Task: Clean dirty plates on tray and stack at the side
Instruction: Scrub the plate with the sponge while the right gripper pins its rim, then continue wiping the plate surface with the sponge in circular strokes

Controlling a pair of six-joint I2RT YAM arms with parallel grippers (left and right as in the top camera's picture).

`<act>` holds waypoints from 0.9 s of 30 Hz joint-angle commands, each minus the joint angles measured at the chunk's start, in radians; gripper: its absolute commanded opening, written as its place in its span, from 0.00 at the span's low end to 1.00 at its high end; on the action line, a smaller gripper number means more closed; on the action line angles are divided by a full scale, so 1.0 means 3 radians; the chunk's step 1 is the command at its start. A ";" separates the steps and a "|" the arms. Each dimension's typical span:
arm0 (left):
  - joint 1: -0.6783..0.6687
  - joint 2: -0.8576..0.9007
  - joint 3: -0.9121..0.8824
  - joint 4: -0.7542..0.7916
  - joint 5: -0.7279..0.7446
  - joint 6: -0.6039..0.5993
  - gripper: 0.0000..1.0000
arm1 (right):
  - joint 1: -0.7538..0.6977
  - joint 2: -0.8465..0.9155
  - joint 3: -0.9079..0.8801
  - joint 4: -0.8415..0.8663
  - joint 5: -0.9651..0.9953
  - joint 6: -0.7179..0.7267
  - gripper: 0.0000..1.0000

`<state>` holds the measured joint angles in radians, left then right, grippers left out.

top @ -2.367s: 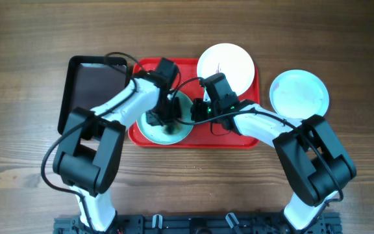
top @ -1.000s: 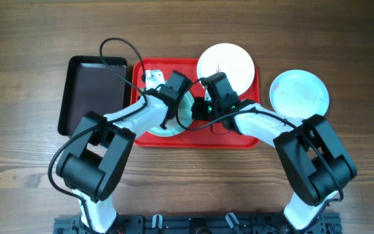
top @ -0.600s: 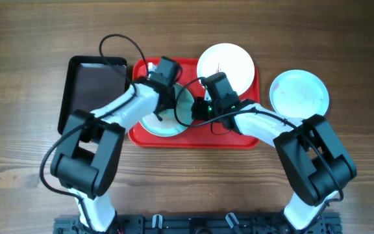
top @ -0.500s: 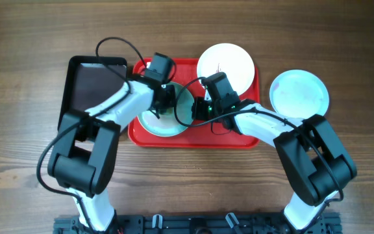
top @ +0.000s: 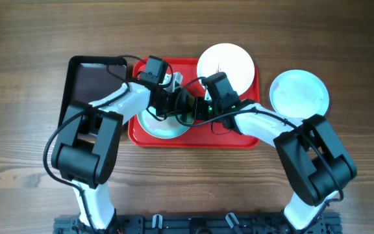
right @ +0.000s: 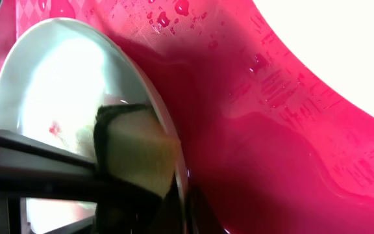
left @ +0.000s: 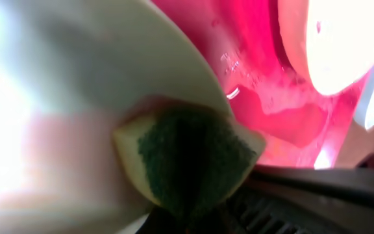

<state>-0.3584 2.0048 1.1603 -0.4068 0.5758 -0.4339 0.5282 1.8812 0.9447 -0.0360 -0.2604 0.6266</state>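
Grips the sponge [left: 187, 162] in the left gripper [left: 193, 218], pressing it on the mint plate [right: 50, 84]. Pinches that plate's rim in the right gripper [right: 180, 214], over the left half of the wet red tray [right: 252, 149]. Could lose the slick rim under scrubbing, knocking the white plate [right: 343, 45] beyond.

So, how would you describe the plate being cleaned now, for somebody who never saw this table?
Find the red tray in the middle of the wooden table. Of the two plates on it, take the pale mint plate in its left half. Unlike the white plate, it has a yellow-green sponge pressed on it.
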 commanded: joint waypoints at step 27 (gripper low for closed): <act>0.0267 0.0118 -0.0074 -0.1322 -0.0384 0.0304 0.04 | 0.0011 0.0081 0.0023 -0.0018 -0.0074 -0.0050 0.04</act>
<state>-0.2699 1.9396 1.2186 -0.7868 0.0978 -0.5251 0.5396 1.8816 0.9447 -0.0387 -0.2836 0.6147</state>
